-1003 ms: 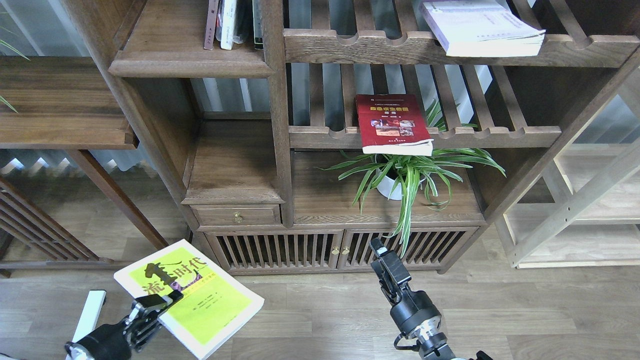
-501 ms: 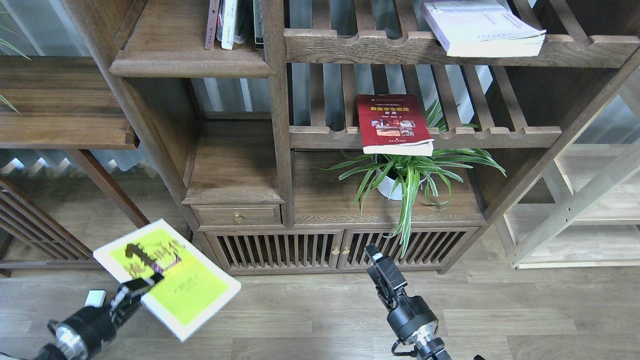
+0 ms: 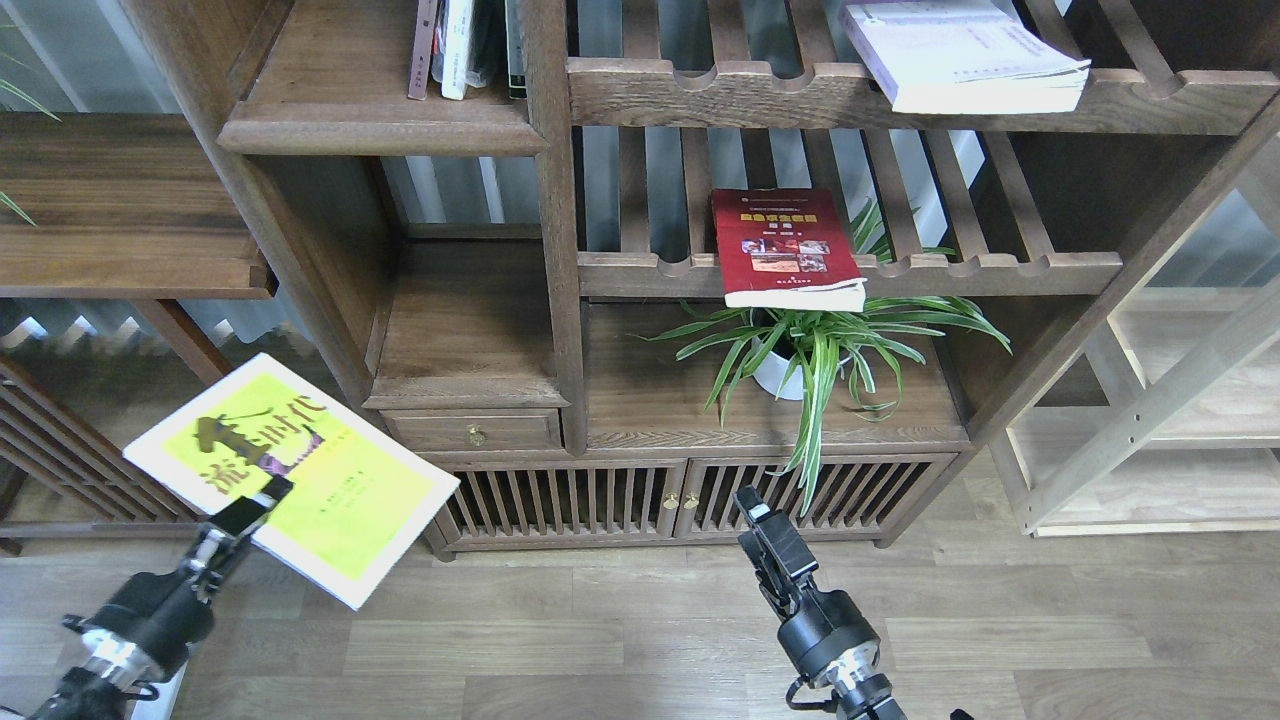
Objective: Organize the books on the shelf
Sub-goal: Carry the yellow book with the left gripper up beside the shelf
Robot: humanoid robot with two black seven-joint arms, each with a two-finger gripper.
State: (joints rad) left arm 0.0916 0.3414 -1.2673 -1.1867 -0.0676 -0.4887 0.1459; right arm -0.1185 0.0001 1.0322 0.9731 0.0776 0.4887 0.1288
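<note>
1. Head view, nearest row: left gripper (image 3: 262, 500) at about 8 o'clock in the frame, right gripper (image 3: 762, 520) at about 6 o'clock. Both hang over the wood floor (image 3: 620, 640) in front of the bookcase.
2. Left jaws are clamped on the near edge of the yellow-green book (image 3: 290, 475). The book is held flat, cover up, well clear of the floor, its long axis running from 10 o'clock to 4 o'clock across the frame.
3. Right gripper is seen lengthwise from above and dark; its fingers cannot be told apart, so its opening cannot be read. Nothing shows in it or touching it.
4. Key relation: the solid dark shelf (image 3: 370, 135), with its moulded front edge, lies toward 1 o'clock from the held book, high up and far off. The left arm is the nearer one and already carries the load.
5. Judgement: the coming move is a lift up and forward; the book's long axis probably needs turning to go in beside the upright thin books (image 3: 455, 50) at the back of that board.
6. Farther back: dark red book (image 3: 785, 250) lies flat on a slatted shelf at about 12 o'clock, its front edge overhanging a potted plant (image 3: 800, 350).
7. Farthest: pale lavender book (image 3: 960, 55) lies flat on the upper slatted shelf at about 1 o'clock.
</note>
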